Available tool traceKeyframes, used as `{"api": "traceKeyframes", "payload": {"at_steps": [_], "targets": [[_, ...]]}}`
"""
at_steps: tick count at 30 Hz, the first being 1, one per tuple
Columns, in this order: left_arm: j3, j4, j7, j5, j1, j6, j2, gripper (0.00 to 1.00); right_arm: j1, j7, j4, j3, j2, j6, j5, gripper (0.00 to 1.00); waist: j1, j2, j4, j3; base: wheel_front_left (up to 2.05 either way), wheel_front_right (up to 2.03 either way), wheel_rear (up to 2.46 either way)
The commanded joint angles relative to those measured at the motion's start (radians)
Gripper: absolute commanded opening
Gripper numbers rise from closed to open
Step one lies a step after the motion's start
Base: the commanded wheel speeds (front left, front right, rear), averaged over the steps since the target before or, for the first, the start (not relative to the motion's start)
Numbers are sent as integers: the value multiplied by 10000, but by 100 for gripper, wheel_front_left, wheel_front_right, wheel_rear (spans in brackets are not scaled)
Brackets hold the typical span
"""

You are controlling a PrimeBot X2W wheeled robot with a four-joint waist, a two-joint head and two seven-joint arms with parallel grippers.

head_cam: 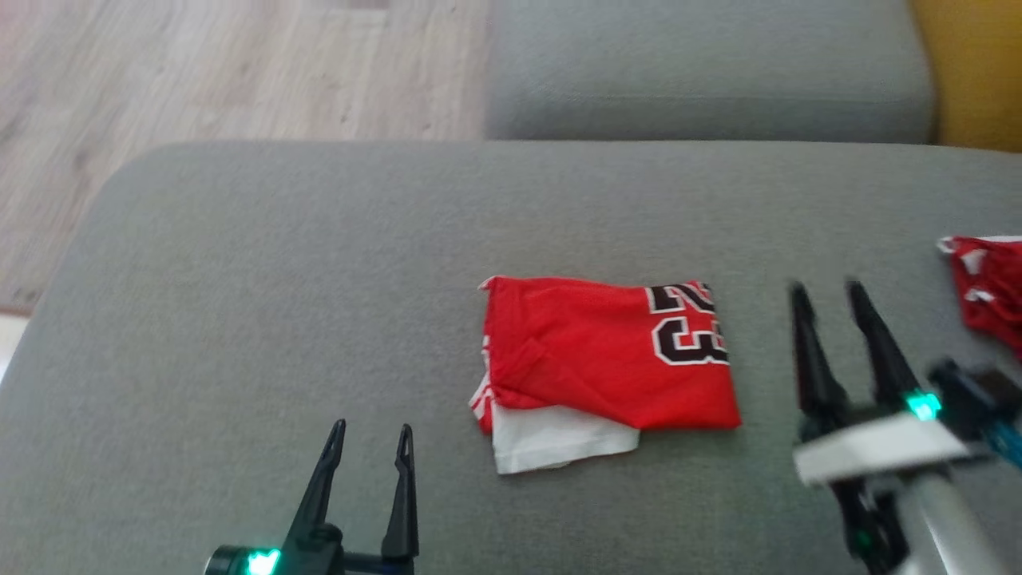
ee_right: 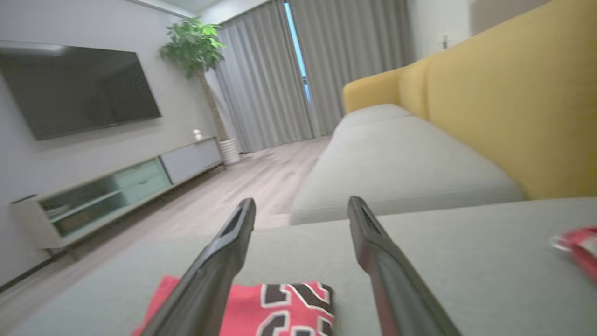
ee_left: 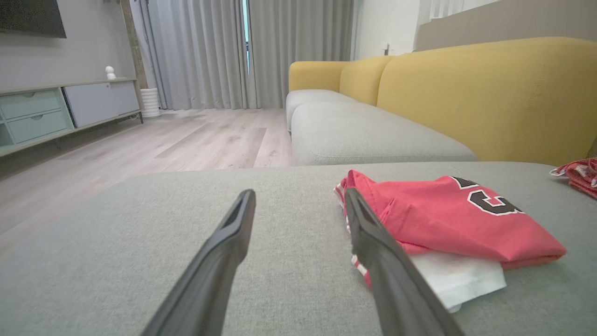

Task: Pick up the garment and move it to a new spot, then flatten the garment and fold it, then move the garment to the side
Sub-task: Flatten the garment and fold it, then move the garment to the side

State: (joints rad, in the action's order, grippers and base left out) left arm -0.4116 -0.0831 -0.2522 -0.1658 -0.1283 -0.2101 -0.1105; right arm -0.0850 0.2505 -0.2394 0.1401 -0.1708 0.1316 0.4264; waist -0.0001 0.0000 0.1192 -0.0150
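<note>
On the grey sofa cushion (head_cam: 239, 319), one folded shirt (head_cam: 607, 351) is seen between two end effectors, both open and empty.
Its long axis is laid left to right: ahead-right of the left end effector (head_cam: 373, 427), left of the right end effector (head_cam: 825, 289), neither judged clearly nearer. One other red cloth (head_cam: 990, 287) is counted at the right edge.

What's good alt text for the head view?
A folded red jersey lies untouched on a grey cushion, the robot's left fingers spread at lower left, its right fingers spread right of it. Another red cloth lies far right.
</note>
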Motion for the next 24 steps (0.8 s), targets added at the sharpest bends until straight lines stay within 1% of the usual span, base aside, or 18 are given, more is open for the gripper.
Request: {"api": "traceKeyframes", "payload": {"at_steps": [1, 3, 5, 7, 10, 16, 24], "targets": [[429, 345, -95, -12, 265, 15, 143, 100, -66, 102, 446, 44, -11, -9, -178, 100, 1, 0, -221, -186, 0, 0, 0], [482, 343, -95, 4, 207, 60, 171, 100, 613, 107, 666, -434, 64, -9, -684, 100, 1, 0, -322, -260, 0, 0, 0], [518, 318, -95, 46, 132, 109, 192, 100, 1299, 108, 797, -672, 193, -9, -1154, 100, 1, 0, -408, -333, 0, 0, 0], [563, 277, -95, 129, 42, 131, 202, 100, 1868, 109, 879, -671, 352, -9, -1445, 100, 1, 0, -512, -399, 0, 0, 0], [634, 182, -95, 203, -106, 163, 233, 100, 2408, 110, 922, -650, 581, -9, -1585, 100, 1, 0, -660, -471, 0, 0, 0], [684, 28, -95, 324, -230, 295, 305, 100, 2595, 111, 938, -611, 797, -9, -1707, 100, 1, 0, -835, -547, 0, 0, 0], [818, -87, -95, 455, -209, 411, 360, 100, 2530, 112, 840, -554, 855, -9, -1687, 100, 1, 0, -795, -553, 0, 0, 0]]}}
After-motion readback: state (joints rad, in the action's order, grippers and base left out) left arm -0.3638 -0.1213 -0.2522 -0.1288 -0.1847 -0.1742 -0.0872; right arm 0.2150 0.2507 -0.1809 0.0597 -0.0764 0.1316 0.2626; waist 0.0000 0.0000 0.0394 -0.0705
